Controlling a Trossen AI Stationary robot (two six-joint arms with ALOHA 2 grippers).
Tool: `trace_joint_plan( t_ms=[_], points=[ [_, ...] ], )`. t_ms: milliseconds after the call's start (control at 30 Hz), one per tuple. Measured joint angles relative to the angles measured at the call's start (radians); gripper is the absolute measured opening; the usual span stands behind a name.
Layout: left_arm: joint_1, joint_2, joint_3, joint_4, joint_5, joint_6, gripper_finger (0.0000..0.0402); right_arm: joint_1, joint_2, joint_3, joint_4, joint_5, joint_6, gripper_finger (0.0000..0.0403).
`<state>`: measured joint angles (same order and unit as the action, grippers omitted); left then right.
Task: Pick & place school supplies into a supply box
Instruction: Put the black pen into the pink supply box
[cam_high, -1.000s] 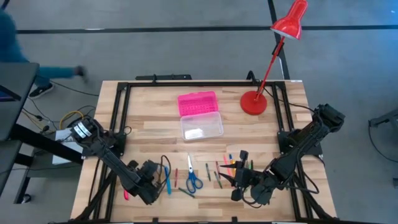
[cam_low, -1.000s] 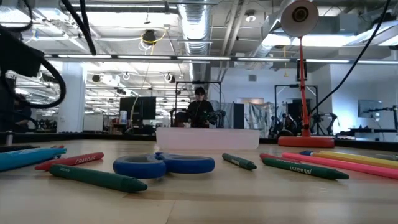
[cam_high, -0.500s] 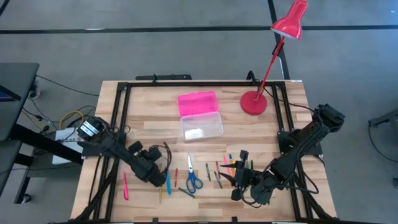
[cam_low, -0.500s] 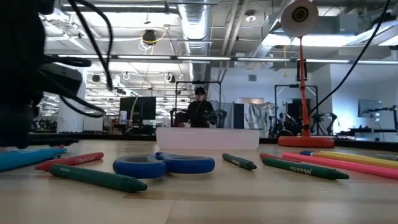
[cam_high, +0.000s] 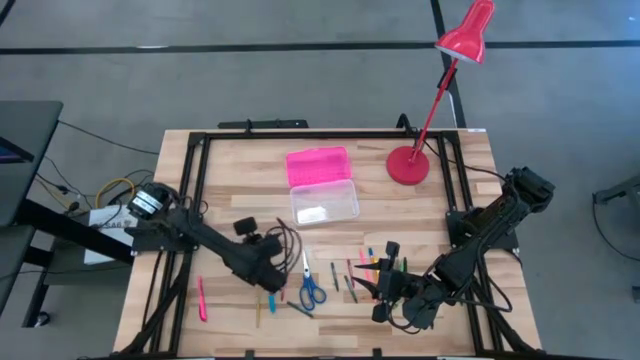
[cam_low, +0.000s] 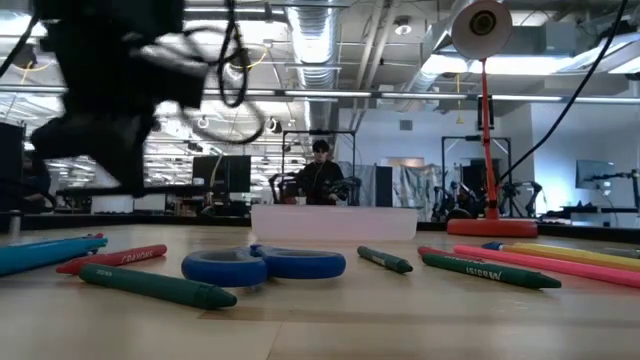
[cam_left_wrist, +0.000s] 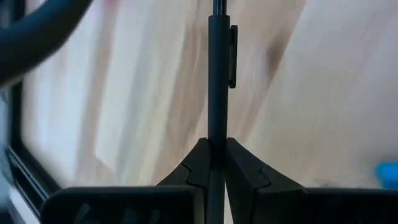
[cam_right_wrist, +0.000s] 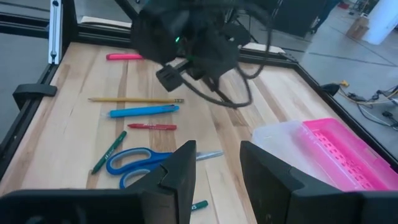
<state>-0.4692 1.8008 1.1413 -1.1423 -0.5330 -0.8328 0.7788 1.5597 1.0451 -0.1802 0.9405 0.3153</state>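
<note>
My left gripper (cam_high: 268, 280) hovers over the near-left part of the table, shut on a black pen (cam_left_wrist: 216, 74) with a clip. Below and beside it lie the school supplies: blue-handled scissors (cam_high: 310, 288), a blue pen (cam_right_wrist: 144, 111), a yellow pencil (cam_right_wrist: 134, 99), a pink pen (cam_high: 201, 298) and green crayons (cam_low: 155, 285). The supply box (cam_high: 325, 205) stands farther back, its clear base beside the open pink lid (cam_high: 318, 165). My right gripper (cam_right_wrist: 217, 152) waits open above the near-right supplies, with nothing between its fingers. My left gripper pinches the black pen's shaft (cam_left_wrist: 216, 134) between its two fingertips. The pen runs on straight ahead past the fingers, along the line they point, its clip (cam_left_wrist: 232, 56) on the part ahead of them. It is lifted clear of the wooden table.
A red desk lamp stands with its round base (cam_high: 407, 165) right of the box and leans over the far-right corner. Black frame rails (cam_high: 190, 190) run along the table's sides. More pens and crayons (cam_high: 370, 265) lie near my right gripper. A person (cam_low: 320, 175) stands in the room behind.
My left gripper has swung from the near-left corner toward the table's right and a little farther back, rising and rolling as it went. It now stands over the blue pen, left of the scissors.
</note>
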Motion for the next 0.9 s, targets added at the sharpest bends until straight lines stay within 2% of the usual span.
trace_joint_plan(
  t_ms=[200, 333, 567, 700, 900],
  points=[
    [0.098, -0.001, 0.138, 0.064, -0.111, 0.295, 0.0016, 0.000, 0.000, 0.000, 0.000, 0.000, 0.000, 0.0118],
    [0.206, -0.002, 0.180, 0.245, -0.112, 0.513, 0.0016, 0.000, 0.000, 0.000, -0.010, 0.000, 0.001, 0.0118],
    [0.428, 0.018, 0.181, 0.572, 0.072, 0.779, 0.0017, 0.000, 0.000, 0.000, -0.105, 0.000, 0.085, 0.0118],
    [0.521, 0.040, 0.180, 0.640, 0.138, 0.822, 0.0017, 0.005, 0.000, 0.000, -0.177, 0.001, 0.144, 0.0118],
    [0.583, 0.078, 0.180, 0.667, 0.186, 0.842, 0.0017, 0.026, 0.000, 0.000, -0.282, 0.005, 0.233, 0.0118]
  ],
)
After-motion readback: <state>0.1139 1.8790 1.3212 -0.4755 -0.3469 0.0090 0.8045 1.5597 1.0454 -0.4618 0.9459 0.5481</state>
